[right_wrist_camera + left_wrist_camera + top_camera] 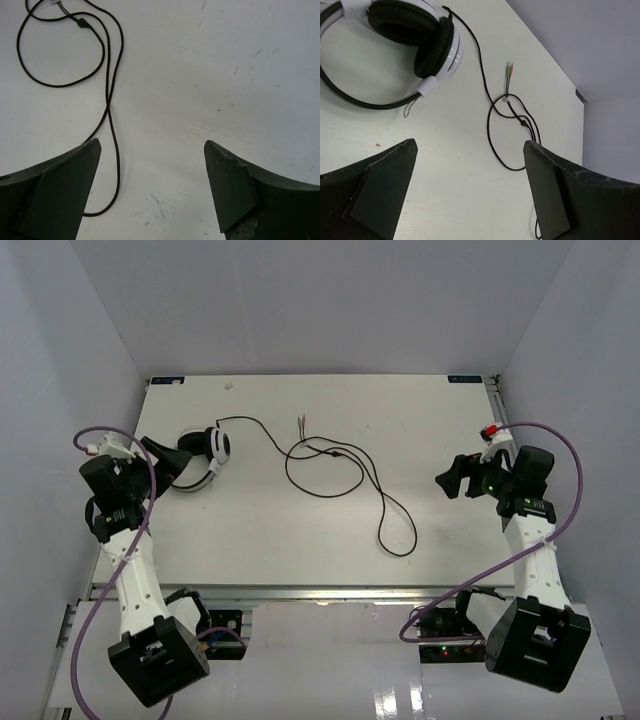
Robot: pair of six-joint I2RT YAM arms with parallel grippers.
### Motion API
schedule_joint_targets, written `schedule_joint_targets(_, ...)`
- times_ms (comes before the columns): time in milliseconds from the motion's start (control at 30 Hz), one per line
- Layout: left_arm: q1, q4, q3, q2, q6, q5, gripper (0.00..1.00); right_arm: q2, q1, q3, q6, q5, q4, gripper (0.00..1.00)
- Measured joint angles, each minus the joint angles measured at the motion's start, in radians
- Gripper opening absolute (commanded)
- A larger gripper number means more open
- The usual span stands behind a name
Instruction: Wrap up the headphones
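Bright, even, diffuse light fills all three views. The white tabletop (320, 530) shows only faint, soft shadows beside the arms. Pale glare streaks the glossy ledge (400, 695) at its near edge. In the wrist views, focus is sharp, but the left claw (470, 144) and right claw (152, 143) look nearly black, with surface detail lost.

We note white-and-black over-ear headphones (218, 448) lying flat at far left, their thin black cord (488, 131) sprawling rightward in loose, unwrapped loops.
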Motion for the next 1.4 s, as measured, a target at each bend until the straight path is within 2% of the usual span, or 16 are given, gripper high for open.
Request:
schedule_joint_targets(133, -0.005, 0.014, -0.056, 0.019, 0.004, 0.03, 0.98, -0.047, -0.003, -0.026, -0.015, 0.013, 0.005, 0.9)
schedule_joint_targets(300, -0.006, -0.005, -0.044, 0.183, 0.01, -0.027, 0.98, -0.007, 0.004, -0.021, -0.27, -0.31, -0.069, 0.9)
schedule_joint_targets(400, -0.005, -0.043, 0.02, 0.32, 0.011, -0.1, 0.98, 0.078, 0.05, 0.001, -0.324, -0.405, -0.08, 0.9)
schedule_joint_targets(667, -0.013, -0.15, 0.264, 0.686, -0.01, -0.247, 0.97, 0.156, 0.131, 0.017, -0.346, -0.426, -0.077, 0.9)
schedule_joint_targets(800, -0.069, -0.207, 0.355, 0.824, -0.012, -0.329, 0.92, 0.155, 0.135, 0.017, -0.351, -0.43, -0.077, 0.9)
schedule_joint_targets(933, -0.133, -0.288, 0.457, 0.927, -0.038, -0.426, 0.62, 0.15, 0.137, 0.018, -0.352, -0.435, -0.078, 0.9)
schedule_joint_targets(967, -0.143, -0.302, 0.484, 0.948, -0.046, -0.445, 0.58, 0.149, 0.137, 0.018, -0.353, -0.436, -0.078, 0.9)
schedule_joint_targets(1100, -0.165, -0.386, 0.581, 1.02, -0.076, -0.548, 0.52, 0.138, 0.137, 0.018, -0.353, -0.438, -0.078, 0.9)
schedule_joint_targets(1200, -0.172, -0.409, 0.605, 1.036, -0.09, -0.608, 0.26, 0.133, 0.136, 0.018, -0.353, -0.438, -0.078, 0.9)
schedule_joint_targets(1400, -0.178, -0.365, 0.57, 1.011, -0.064, -0.682, 0.0, 0.123, 0.126, 0.018, -0.355, -0.444, -0.08, 0.9)
